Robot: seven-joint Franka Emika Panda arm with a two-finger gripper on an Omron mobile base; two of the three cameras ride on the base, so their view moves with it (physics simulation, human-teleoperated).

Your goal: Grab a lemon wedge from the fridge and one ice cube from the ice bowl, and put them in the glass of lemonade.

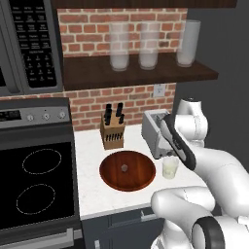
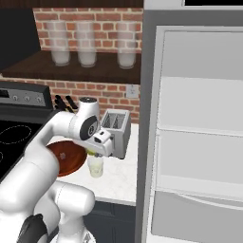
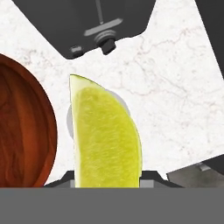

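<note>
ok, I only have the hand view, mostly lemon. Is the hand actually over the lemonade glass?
Observer: Yes. In the right base view the gripper hangs just above the glass of lemonade, with the lemon wedge clamped in it.
Operator: Any ice in the bowl?
Observer: One small grey cube sits in the middle of the ice bowl, seen in the left base view.
Operator: And the fridge?
Observer: The fridge door stands open, at the right of the counter.

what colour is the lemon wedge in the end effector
Yellow-green flesh with a thin green rind edge, clearest in the hand view: lemon wedge.
</note>
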